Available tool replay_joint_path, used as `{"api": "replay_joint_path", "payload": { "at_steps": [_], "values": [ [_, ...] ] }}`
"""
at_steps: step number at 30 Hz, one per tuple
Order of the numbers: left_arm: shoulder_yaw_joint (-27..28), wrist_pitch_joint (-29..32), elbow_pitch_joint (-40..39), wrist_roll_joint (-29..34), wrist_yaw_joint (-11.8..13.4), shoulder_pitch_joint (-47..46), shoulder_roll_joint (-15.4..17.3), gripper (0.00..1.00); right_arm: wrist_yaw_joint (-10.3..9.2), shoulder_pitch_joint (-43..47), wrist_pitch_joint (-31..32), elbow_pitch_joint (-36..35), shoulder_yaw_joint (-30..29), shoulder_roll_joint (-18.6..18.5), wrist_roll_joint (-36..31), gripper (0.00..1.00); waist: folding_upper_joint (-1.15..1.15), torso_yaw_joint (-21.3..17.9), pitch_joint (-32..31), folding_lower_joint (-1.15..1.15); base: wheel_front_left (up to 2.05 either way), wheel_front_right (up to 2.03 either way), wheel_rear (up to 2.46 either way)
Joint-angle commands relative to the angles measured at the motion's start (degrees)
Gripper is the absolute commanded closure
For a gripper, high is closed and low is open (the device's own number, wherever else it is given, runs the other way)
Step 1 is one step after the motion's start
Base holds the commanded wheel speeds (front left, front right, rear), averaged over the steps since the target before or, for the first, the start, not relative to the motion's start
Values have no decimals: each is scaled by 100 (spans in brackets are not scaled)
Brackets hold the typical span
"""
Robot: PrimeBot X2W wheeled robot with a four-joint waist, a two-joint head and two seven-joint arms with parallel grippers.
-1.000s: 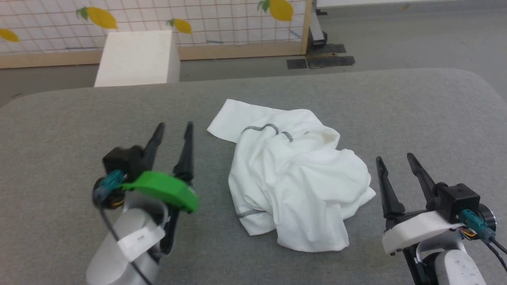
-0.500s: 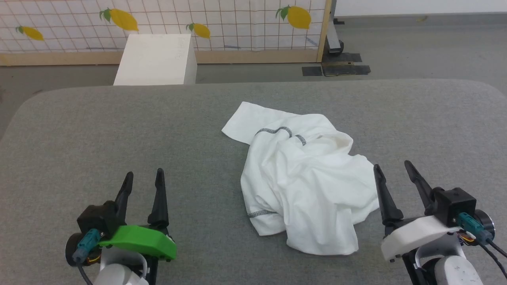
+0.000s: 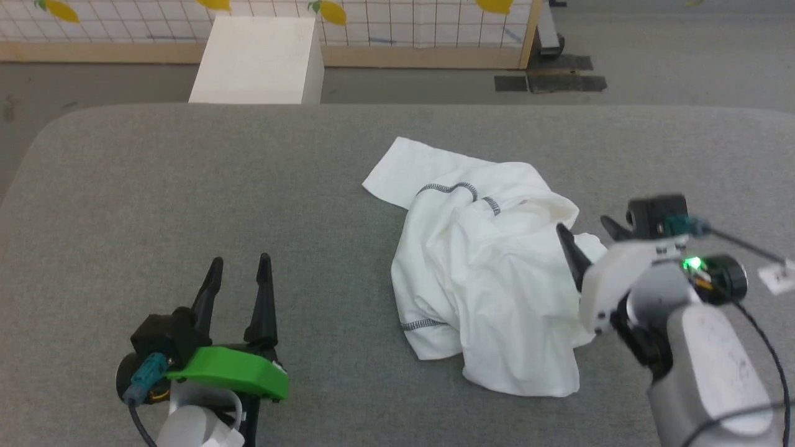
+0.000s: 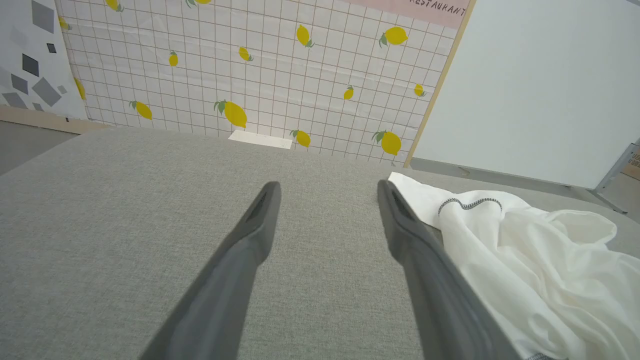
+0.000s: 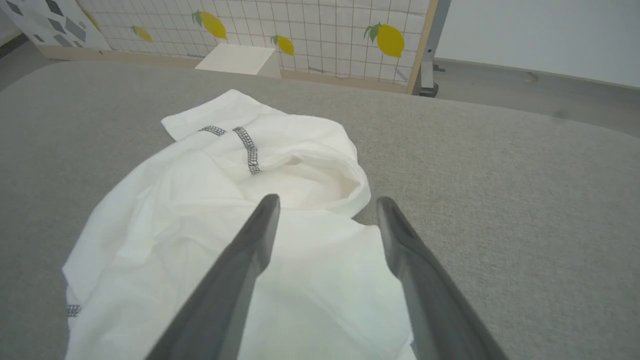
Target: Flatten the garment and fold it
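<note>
The garment (image 3: 484, 267) lies crumpled in a heap on the grey table (image 3: 186, 186), white with grey zigzag stitching at its top and lower left. It also appears in the left wrist view (image 4: 530, 250) and the right wrist view (image 5: 240, 200). My right gripper (image 3: 584, 228) hangs open above the heap's right edge, its fingers (image 5: 250, 245) over the fabric with nothing between them. At the lower left my left gripper (image 3: 239, 267) stands open over bare table, well apart from the garment.
A rigid white box (image 3: 258, 59) stands on the floor behind the table's far edge. A tiled screen with lemon prints (image 4: 250, 75) runs behind it. The table's left and right parts are bare grey fabric.
My right gripper has sunk a little and moved left over the garment's right edge. The left gripper drew back to the lower left earlier and now holds still. The head camera has tilted.
</note>
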Motion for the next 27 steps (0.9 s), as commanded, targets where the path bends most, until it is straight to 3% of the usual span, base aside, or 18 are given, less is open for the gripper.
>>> {"api": "replay_joint_path", "payload": {
  "at_steps": [1,11,12,13,14,19,27],
  "values": [
    [18,-27,-6,60,-54,-151,-50,0,-9,-309,212,226,-46,3,-64,0,0,144,212,0,0,0,0],
    [7,-27,150,206,-274,-499,-275,0,-9,-1768,1201,2014,-713,-58,-837,0,0,585,653,0,0,0,0],
    [8,-27,162,219,-289,-515,-292,0,-9,-1838,1256,2148,-759,-74,-898,41,0,618,659,0,0,0,0],
    [11,-27,169,228,-300,-521,-305,0,-9,-1888,1285,2236,-777,-81,-931,64,0,635,662,0,0,0,0],
    [20,-27,176,238,-311,-521,-319,0,-9,-1948,1288,2317,-786,-91,-946,100,0,647,661,0,0,0,0],
    [116,-27,242,271,-348,-470,-356,0,-9,-2174,816,2347,-897,-176,-850,100,0,622,564,0,0,0,0],
    [264,-27,305,331,-383,-338,-384,0,-9,-2470,-373,1489,-1218,-480,-854,100,0,464,185,0,0,0,0]
  ]
}}
